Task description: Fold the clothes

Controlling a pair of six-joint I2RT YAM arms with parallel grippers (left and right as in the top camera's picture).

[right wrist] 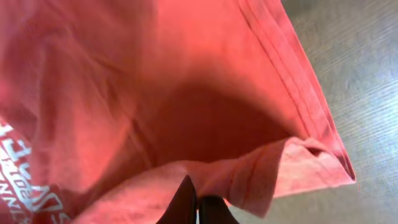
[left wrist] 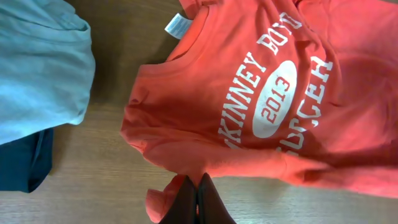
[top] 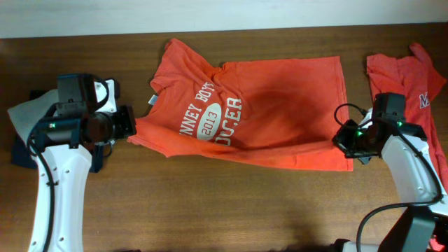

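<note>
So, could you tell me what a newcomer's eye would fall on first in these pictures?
The orange-red T-shirt with white lettering stands out, spread across the middle of the table. It is pinched at both ends: the left gripper is shut on its sleeve edge, and the right gripper is shut on a hem corner. A second red shirt lies at the table's right edge.

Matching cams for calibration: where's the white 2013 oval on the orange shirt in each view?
Overhead: white oval, left of centre on the shirt.
Left wrist: right of centre.
Right wrist: at the lower left edge.
Shared landmark: white lettering, bottom-left in right wrist, around the oval in all three.
</note>
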